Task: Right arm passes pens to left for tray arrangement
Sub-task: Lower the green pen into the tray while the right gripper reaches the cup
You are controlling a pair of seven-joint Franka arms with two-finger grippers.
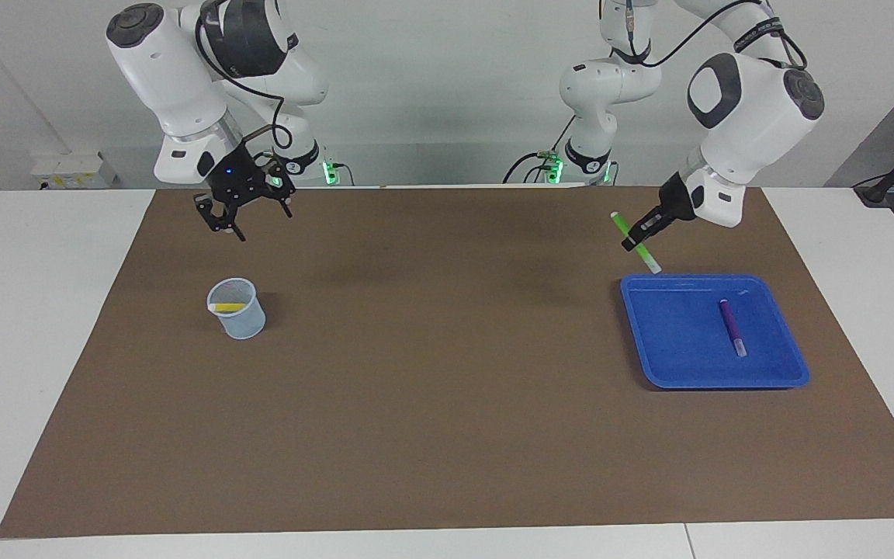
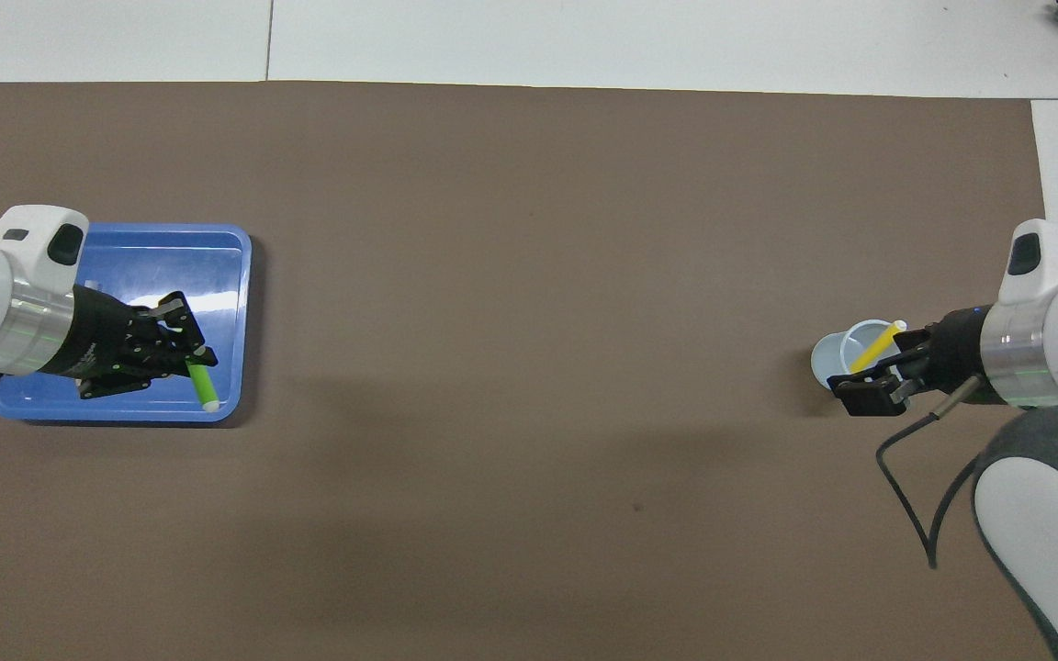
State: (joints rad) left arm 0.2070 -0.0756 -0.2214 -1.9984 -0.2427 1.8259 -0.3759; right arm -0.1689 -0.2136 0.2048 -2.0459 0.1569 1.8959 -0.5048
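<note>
- The left end effector [image 1: 639, 234] was clamped on the green pen [image 1: 635, 242] about midway along it, holding it slantwise in the air over the tray's robot-side rim, the pale lower tip well above that rim.
- The blue tray [image 1: 672, 369] lay on the brown mat at the left arm's end of the worktop, with the purple pen [image 1: 732, 327] already lying flat inside it.
- The right end effector [image 1: 244, 203] hung with its fingers spread and nothing between them, above the mat and over the spot just robot-side of the translucent cup [image 1: 239, 310].
- The yellow pen [image 1: 228, 307] leaned inside that cup, its tip showing over the rim in the overhead view.
- We judged the green pen's placing to be the step in hand, with the yellow one left to fetch.
- Risks we saw: released where it hung, the green pen could catch the rim and tip out onto the mat; being round, it might roll into the purple pen and spoil the arrangement.
- At the cup, a slanted pen offers a poor grip, and the wide fingers could knock the light cup over.
</note>
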